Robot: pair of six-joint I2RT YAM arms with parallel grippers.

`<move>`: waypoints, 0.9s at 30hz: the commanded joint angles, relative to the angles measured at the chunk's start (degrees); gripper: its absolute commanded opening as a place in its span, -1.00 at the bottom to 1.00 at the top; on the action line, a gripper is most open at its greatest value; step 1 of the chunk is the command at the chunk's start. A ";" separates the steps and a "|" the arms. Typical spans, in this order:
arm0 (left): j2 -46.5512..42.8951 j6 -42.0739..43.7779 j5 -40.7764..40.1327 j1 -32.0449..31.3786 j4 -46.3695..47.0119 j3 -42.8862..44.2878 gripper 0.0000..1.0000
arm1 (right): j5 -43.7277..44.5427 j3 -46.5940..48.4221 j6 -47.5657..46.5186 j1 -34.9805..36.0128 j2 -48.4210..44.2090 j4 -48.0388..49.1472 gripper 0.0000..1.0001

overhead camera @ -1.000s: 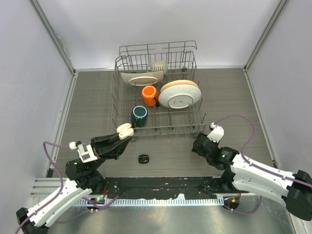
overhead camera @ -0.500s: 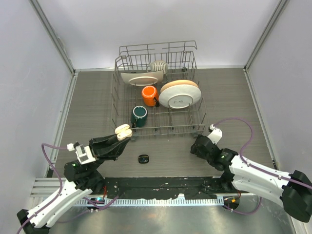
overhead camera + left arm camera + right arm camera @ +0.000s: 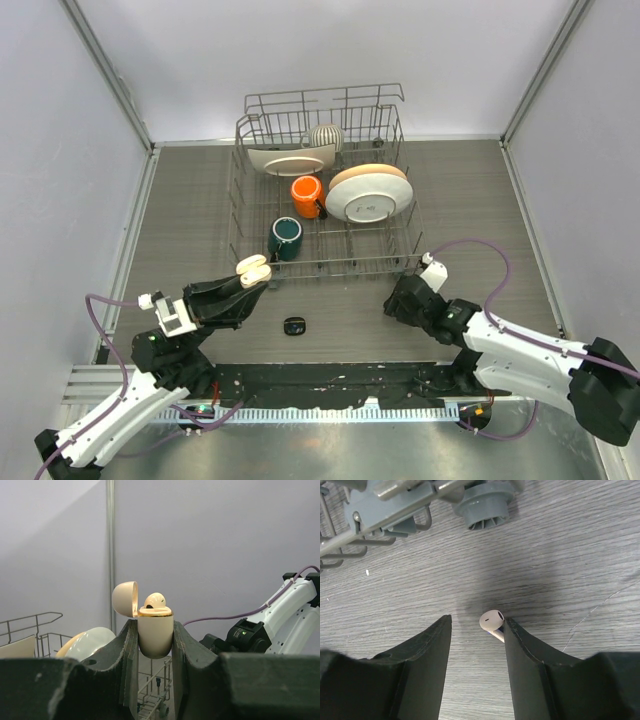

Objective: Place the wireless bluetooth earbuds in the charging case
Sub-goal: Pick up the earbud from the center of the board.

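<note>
Left gripper (image 3: pixel 153 626) clenched on the cream charging case (image 3: pixel 155 636), held upright with its lid hinged open (one cream earbud (image 3: pixel 155 600) sits in its top). Right gripper (image 3: pixel 476 622) low over the table (image 3: pixel 560 555), jaws apart, grasping nothing; second cream earbud (image 3: pixel 491 619) lies between them, against one finger.

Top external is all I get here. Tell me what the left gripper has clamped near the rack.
Observer: The left gripper is shut on the cream charging case, lid flipped open.
Operator: Report what's inside it.
Observer: A docked earbud, cream, pokes above its rim.
Operator: Now check under the right gripper.
Observer: A loose earbud, cream, lies on the table between the open jaws, against one finger.
</note>
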 commanded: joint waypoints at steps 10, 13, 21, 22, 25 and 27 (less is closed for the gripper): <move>-0.39 -0.35 -0.89 0.03 1.00 -0.04 -1.00 | -2.01 1.75 3.80 4.54 2.79 -6.13 0.03; -0.30 -0.35 -0.98 0.12 1.00 0.05 -1.00 | -2.01 2.28 3.36 4.81 4.19 -5.43 0.03; -0.65 -0.35 -1.51 0.12 0.56 0.05 -1.00 | 5.97 6.50 2.92 5.07 3.06 -13.23 -0.03; -0.82 -0.26 -1.42 0.12 0.30 0.05 -1.00 | 6.60 6.85 2.74 5.07 2.62 -13.95 -0.03; -0.83 -0.35 -1.51 0.03 0.21 -0.04 -1.00 | 8.54 7.82 2.13 5.07 1.56 -15.36 -0.03; -0.91 -0.18 -1.51 0.03 0.21 -0.13 -1.00 | 8.63 7.82 1.08 5.07 1.65 -14.31 -0.03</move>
